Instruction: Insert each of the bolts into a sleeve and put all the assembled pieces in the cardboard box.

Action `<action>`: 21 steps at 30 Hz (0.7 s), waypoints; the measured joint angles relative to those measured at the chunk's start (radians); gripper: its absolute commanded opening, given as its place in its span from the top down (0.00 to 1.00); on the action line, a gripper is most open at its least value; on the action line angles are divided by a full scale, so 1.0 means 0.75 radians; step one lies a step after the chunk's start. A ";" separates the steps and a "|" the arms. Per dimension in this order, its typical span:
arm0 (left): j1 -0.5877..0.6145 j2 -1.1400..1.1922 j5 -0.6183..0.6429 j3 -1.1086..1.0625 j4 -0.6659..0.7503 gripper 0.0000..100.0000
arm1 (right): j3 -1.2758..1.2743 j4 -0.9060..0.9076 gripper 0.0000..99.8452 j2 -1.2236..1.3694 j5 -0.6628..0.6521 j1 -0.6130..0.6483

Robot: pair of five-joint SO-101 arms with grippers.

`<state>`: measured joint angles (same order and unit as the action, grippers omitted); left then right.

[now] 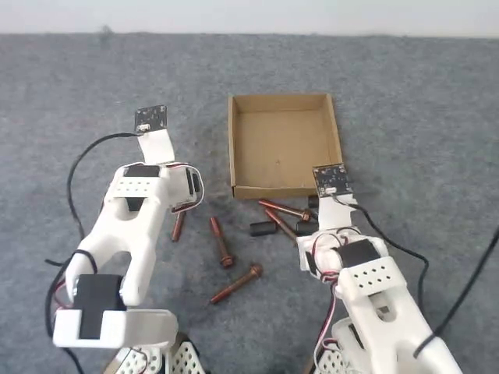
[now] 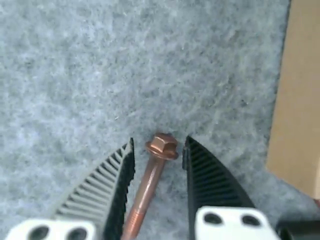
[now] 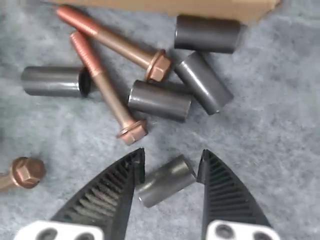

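Between our left tool's [image 2: 159, 142] parted jaws lies a copper bolt [image 2: 149, 182], not yet gripped. Our right tool [image 3: 173, 154], equally wide, straddles a dark sleeve [image 3: 166, 181]. We should close squarely across each piece so neither rolls off. Loose bolts [image 1: 220, 241] and loose sleeves [image 1: 263, 229] lie near the cardboard box [image 1: 232, 144], on a grey felt-like worktop [image 1: 405, 101] edged by a pale wall.

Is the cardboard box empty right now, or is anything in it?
Empty. The high view shows a bare floor in the cardboard box; the loose bolts and sleeves lie on the carpet outside it.
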<state>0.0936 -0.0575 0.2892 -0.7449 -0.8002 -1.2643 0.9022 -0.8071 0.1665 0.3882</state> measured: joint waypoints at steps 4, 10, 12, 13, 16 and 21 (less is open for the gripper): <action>0.000 0.000 0.000 0.000 0.000 0.85 | 0.000 0.000 0.84 0.000 0.000 0.012; 0.000 0.000 0.000 0.000 0.000 0.85 | -0.006 0.020 0.84 0.000 0.000 -0.065; 0.000 0.000 0.000 0.000 0.000 0.85 | -0.002 0.080 0.84 0.000 0.000 -0.135; 0.000 0.000 0.000 0.000 0.010 0.85 | 0.000 0.106 0.84 -0.002 -0.010 -0.164; 0.000 0.000 0.000 0.000 0.035 0.85 | 0.002 0.149 0.84 -0.023 -0.084 -0.182; 0.000 0.000 0.000 0.000 0.041 0.85 | 0.057 0.170 0.84 0.025 -0.115 -0.121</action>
<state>0.0936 -0.0575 0.2892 -0.7449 -0.7695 -1.2213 1.0296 -0.7887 0.0806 0.2977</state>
